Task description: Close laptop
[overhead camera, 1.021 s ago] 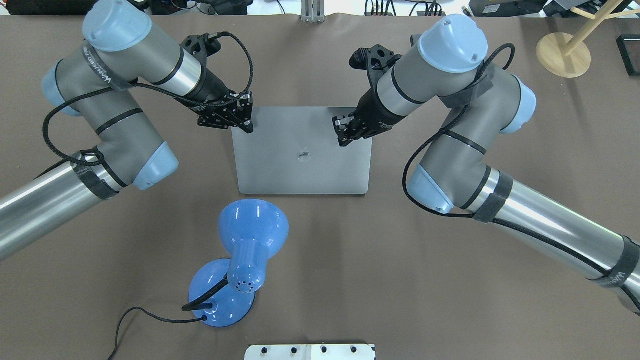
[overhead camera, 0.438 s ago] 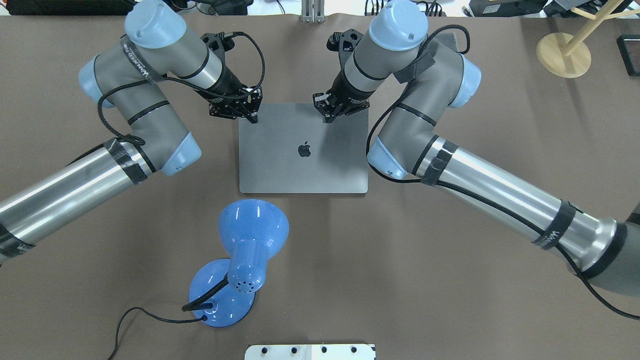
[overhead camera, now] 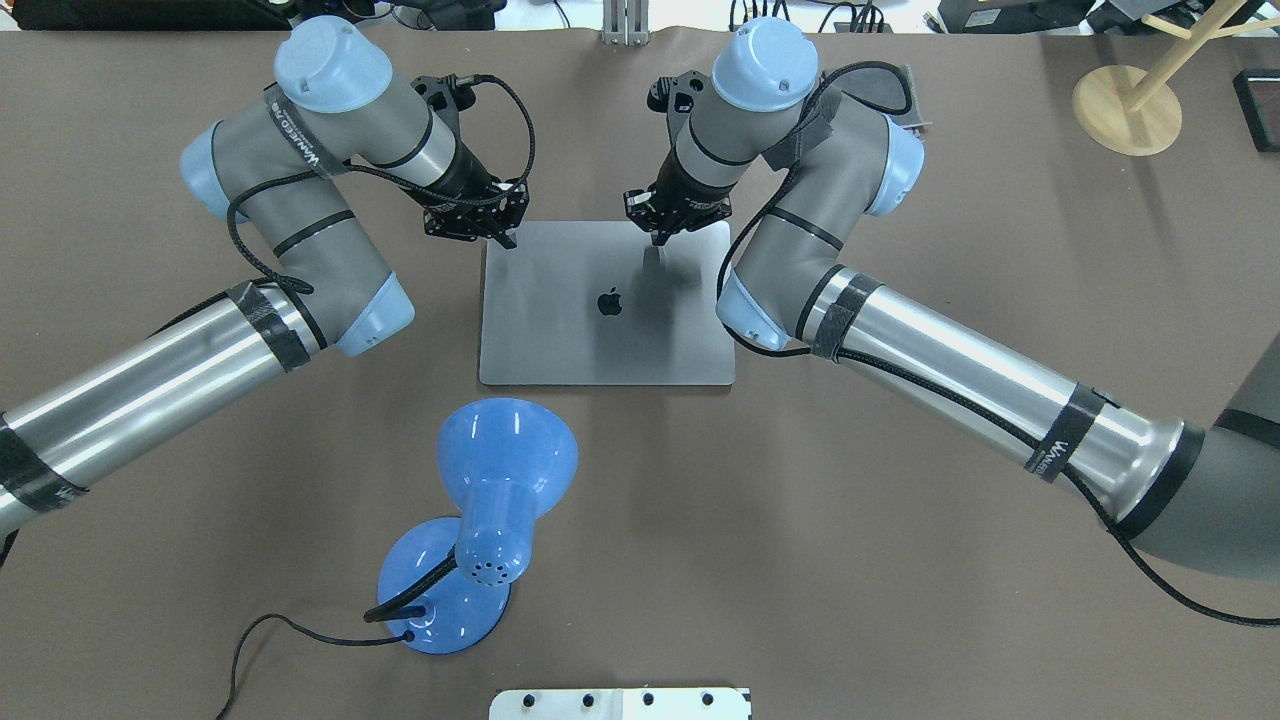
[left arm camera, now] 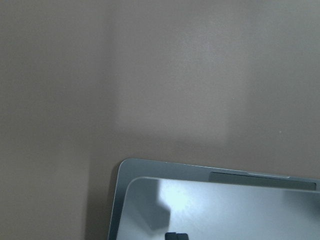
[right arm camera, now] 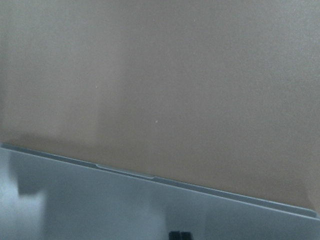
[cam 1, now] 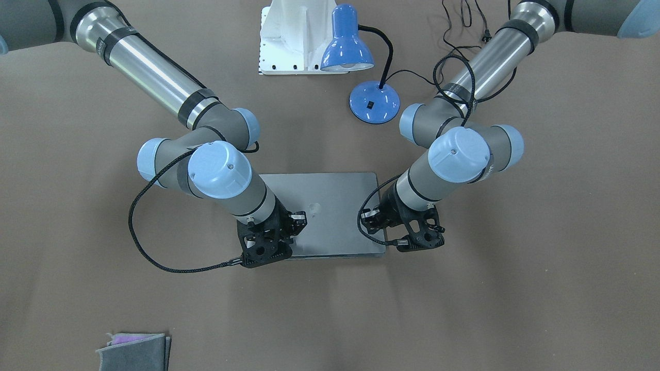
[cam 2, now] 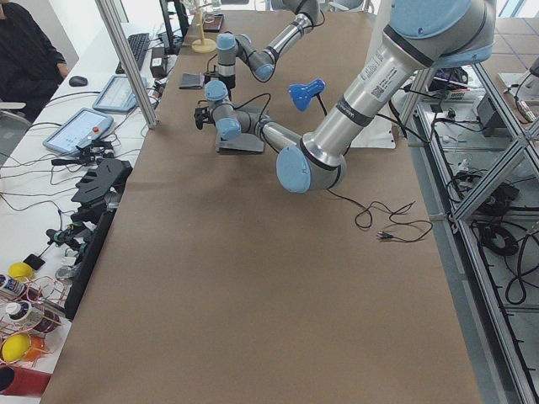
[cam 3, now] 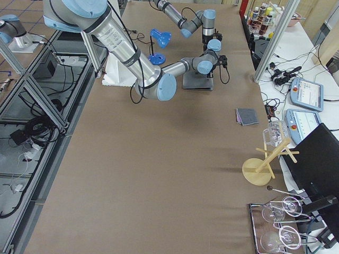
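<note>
The space-grey laptop (overhead camera: 610, 340) lies in the middle of the table with its lid down, nearly flat, and the dark apple logo facing up. It also shows in the front-facing view (cam 1: 335, 206). My left gripper (overhead camera: 508, 240) is shut, its tip on the lid's far left corner. My right gripper (overhead camera: 658, 238) is shut, its tip on the lid near the far edge, right of centre. The left wrist view shows the lid's corner (left arm camera: 225, 200) over the base's rim. The right wrist view shows the lid's far edge (right arm camera: 100, 200). Keyboard and screen are hidden.
A blue desk lamp (overhead camera: 505, 470) with a black cord stands just in front of the laptop on my left side. A white block (overhead camera: 620, 703) sits at the near edge. A wooden stand (overhead camera: 1127, 108) is far right. A grey cloth (cam 1: 134, 350) lies on the operators' side.
Both grippers have moved toward the far edge of the lid. The lid has gone from tilted to nearly flat, and the apple logo now shows in full.
</note>
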You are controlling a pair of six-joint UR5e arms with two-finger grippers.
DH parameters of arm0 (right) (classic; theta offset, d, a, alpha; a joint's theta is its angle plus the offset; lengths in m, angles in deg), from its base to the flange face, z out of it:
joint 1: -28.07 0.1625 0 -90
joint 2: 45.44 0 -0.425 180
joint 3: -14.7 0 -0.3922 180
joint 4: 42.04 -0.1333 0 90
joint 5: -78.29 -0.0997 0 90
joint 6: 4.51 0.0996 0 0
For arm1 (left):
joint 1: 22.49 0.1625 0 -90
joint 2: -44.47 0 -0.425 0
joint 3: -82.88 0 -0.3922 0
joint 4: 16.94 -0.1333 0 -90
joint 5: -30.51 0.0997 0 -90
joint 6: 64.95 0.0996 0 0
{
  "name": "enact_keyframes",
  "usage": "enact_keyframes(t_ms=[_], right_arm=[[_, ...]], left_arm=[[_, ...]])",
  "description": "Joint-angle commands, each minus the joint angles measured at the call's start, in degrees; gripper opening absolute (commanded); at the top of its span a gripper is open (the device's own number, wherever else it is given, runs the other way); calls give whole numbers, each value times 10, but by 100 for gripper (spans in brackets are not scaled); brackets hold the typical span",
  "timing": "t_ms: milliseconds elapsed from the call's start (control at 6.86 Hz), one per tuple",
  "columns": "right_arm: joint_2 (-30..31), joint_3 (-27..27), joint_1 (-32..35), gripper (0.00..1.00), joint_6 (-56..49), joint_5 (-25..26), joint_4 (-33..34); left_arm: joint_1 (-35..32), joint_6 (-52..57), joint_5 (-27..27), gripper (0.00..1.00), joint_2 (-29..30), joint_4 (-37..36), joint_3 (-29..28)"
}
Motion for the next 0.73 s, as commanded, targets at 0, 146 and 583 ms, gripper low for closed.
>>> enact_keyframes(t_ms=[0,146,583], right_arm=[[-1,-9,-3,0,0,3,-2],[-1,-10,-5,0,0,7,-2],[-21,-2,14,0,6,-11,-2]], left_arm=[[1,0,2,0,0,0,-4],[1,0,2,0,0,0,-6],[26,0,60,0,0,0,-20]])
